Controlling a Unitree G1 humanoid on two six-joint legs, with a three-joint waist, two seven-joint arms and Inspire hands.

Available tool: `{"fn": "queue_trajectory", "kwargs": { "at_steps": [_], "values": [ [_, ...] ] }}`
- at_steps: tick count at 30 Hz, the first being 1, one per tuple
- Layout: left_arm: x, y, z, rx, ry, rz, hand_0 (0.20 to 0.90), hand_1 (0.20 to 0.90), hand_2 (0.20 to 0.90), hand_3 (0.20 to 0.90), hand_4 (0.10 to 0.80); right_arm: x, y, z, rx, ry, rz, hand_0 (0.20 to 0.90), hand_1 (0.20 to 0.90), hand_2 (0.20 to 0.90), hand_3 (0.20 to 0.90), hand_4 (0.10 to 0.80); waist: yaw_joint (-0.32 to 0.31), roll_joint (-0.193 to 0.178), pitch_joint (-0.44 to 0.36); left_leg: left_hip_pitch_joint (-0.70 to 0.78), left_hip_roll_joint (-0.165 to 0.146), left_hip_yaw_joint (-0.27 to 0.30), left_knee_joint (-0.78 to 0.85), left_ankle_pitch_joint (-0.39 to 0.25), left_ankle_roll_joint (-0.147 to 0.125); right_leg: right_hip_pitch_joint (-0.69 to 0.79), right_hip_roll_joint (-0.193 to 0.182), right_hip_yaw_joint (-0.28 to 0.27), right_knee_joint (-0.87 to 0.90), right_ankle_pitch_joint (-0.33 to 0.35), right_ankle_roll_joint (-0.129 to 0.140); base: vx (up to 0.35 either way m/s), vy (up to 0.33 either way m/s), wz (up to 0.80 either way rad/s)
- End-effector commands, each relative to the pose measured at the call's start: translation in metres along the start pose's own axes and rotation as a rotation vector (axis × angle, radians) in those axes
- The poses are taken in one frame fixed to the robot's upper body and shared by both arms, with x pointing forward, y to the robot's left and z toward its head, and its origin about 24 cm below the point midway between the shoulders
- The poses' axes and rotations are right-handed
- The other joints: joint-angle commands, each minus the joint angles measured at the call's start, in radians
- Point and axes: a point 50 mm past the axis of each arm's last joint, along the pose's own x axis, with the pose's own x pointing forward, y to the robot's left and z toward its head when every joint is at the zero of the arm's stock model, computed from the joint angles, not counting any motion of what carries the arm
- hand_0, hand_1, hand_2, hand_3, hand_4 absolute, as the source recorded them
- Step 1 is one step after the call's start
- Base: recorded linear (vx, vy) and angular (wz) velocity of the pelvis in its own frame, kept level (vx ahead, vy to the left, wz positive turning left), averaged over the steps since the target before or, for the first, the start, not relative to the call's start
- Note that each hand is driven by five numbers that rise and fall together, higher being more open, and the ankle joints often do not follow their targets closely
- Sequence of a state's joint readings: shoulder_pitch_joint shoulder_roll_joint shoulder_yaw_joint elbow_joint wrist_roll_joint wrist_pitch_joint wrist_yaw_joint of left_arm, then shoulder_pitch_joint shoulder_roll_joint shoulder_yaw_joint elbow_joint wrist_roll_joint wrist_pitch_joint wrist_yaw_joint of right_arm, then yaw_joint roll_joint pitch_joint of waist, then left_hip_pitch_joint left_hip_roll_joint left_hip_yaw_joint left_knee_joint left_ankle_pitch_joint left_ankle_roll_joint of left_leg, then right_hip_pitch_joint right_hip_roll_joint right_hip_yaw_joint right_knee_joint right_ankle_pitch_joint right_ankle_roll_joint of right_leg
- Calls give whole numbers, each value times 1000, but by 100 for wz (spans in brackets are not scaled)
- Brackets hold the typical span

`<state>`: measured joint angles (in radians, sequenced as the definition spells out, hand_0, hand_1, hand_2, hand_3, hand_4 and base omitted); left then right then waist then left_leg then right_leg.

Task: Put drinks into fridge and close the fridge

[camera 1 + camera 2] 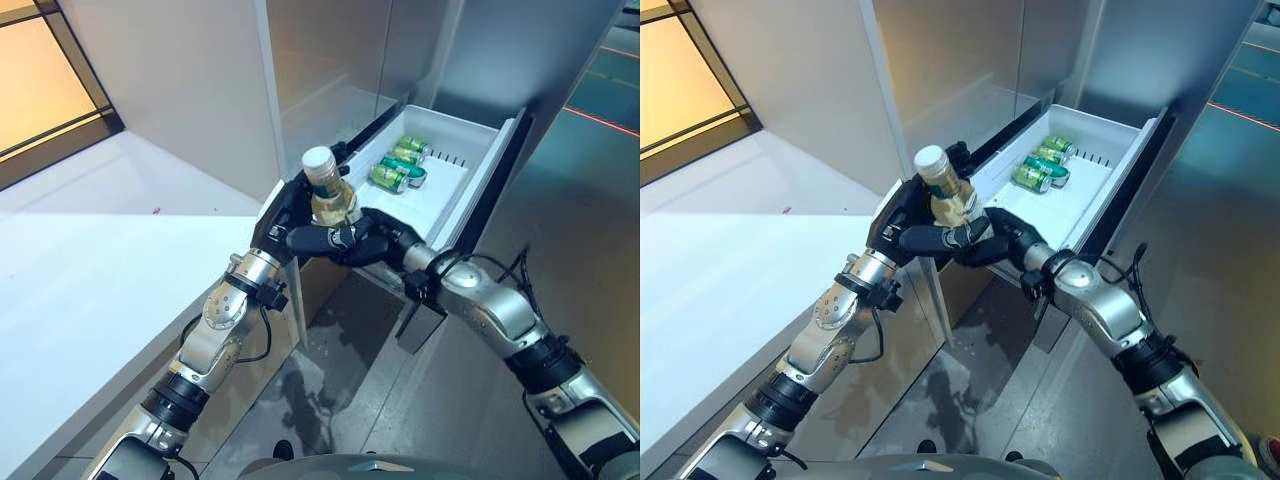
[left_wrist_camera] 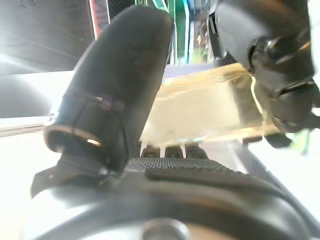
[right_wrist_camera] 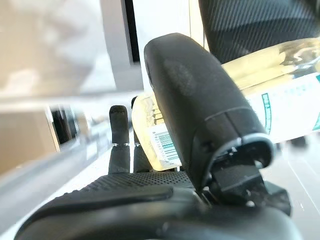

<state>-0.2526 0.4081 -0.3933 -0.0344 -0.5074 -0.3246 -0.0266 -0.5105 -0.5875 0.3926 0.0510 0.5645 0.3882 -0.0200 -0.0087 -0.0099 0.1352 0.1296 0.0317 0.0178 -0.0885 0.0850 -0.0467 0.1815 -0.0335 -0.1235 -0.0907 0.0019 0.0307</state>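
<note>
A clear bottle (image 1: 328, 195) with a white cap and yellowish drink stands upright between both hands, at the near left corner of the open white fridge drawer (image 1: 445, 195). My left hand (image 1: 283, 215) is open beside the bottle on the left. In the left wrist view its thumb (image 2: 120, 90) lies against the bottle (image 2: 200, 115). My right hand (image 1: 370, 245) is curled round the bottle's lower part from the right. In the right wrist view its thumb (image 3: 200, 100) crosses the labelled bottle (image 3: 260, 65). Green cans (image 1: 400, 165) lie in the far part of the drawer.
The grey fridge body (image 1: 330, 70) rises behind the drawer. A white counter (image 1: 100, 270) runs along the left, its edge close to my left arm. A dark shadow lies on the floor below the drawer's front.
</note>
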Motion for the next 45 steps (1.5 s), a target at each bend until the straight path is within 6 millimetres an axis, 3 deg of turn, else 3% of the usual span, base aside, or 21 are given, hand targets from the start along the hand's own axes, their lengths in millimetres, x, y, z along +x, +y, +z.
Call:
{"fn": "queue_trajectory", "kwargs": {
  "at_steps": [1,5,8,12,13,19,23,28,34,39,45],
  "values": [
    [28,-4,47,-5,-286,-8,900,900,900,900,800,-14,-59,128,-40,-495,-292,300,300,300,200,100,14,-34,-60,26,-76,38,48,-155,65,-40,52,-30,98,-79,-2,30,-19,6],
    [21,1,26,-142,-154,11,900,900,900,900,800,-25,-99,146,-121,-504,-478,300,300,300,200,100,31,-40,-58,22,-79,27,62,-161,63,-37,52,-37,107,-84,-6,46,-21,11],
    [4,-1,0,-255,7,-12,900,900,900,900,800,-37,-135,154,-162,-478,-611,300,300,300,200,100,52,-46,-54,18,-80,17,72,-164,61,-35,50,-48,114,-89,-9,59,-26,13],
    [-23,-8,-30,-362,189,-66,900,900,900,900,800,-49,-171,155,-179,-412,-714,300,300,300,200,100,79,-50,-46,10,-82,3,81,-163,56,-32,47,-69,116,-91,-11,61,-20,11],
    [-24,-8,-31,-366,194,-70,900,900,900,900,800,-50,-172,156,-181,-410,-717,300,300,300,200,100,80,-50,-46,9,-82,2,82,-163,55,-31,47,-70,116,-91,-11,60,-9,13],
    [-85,-24,-82,-506,600,-164,900,900,900,900,800,-59,-209,137,-220,-246,-872,300,300,300,200,100,137,-37,-15,-27,-79,-26,106,-152,43,-41,34,-120,127,-99,-19,79,-2,16],
    [-110,-23,-100,-524,744,-196,900,900,900,900,800,-68,-223,142,-239,-198,-951,300,300,300,200,100,158,-19,26,-97,-78,-43,128,-138,38,-98,26,-136,146,-98,-23,-91,-3,24],
    [-129,-7,-116,-462,819,-174,900,900,900,900,800,-80,-237,148,-272,-135,-1034,300,300,300,200,100,170,8,120,-190,-72,-58,141,-113,40,-192,28,-140,175,-90,-33,-162,-37,21],
    [-151,13,-129,-365,859,-74,900,900,900,900,800,-86,-247,119,-361,149,-1034,300,300,300,200,100,168,17,203,-234,-63,-51,141,-99,44,-250,33,-132,196,-81,-41,-36,-34,7],
    [-153,31,-130,-314,879,11,900,900,900,900,800,-96,-254,95,-461,422,-992,300,300,300,200,100,166,16,247,-256,-59,-37,141,-91,47,-275,34,-125,199,-69,-38,-13,-6,1],
    [-151,54,-127,-262,891,87,900,900,900,900,800,-104,-258,81,-537,608,-957,300,300,300,200,100,170,16,293,-284,-65,-30,156,-87,53,-302,30,-126,211,-59,-35,-13,-3,-1]
  ]
}}
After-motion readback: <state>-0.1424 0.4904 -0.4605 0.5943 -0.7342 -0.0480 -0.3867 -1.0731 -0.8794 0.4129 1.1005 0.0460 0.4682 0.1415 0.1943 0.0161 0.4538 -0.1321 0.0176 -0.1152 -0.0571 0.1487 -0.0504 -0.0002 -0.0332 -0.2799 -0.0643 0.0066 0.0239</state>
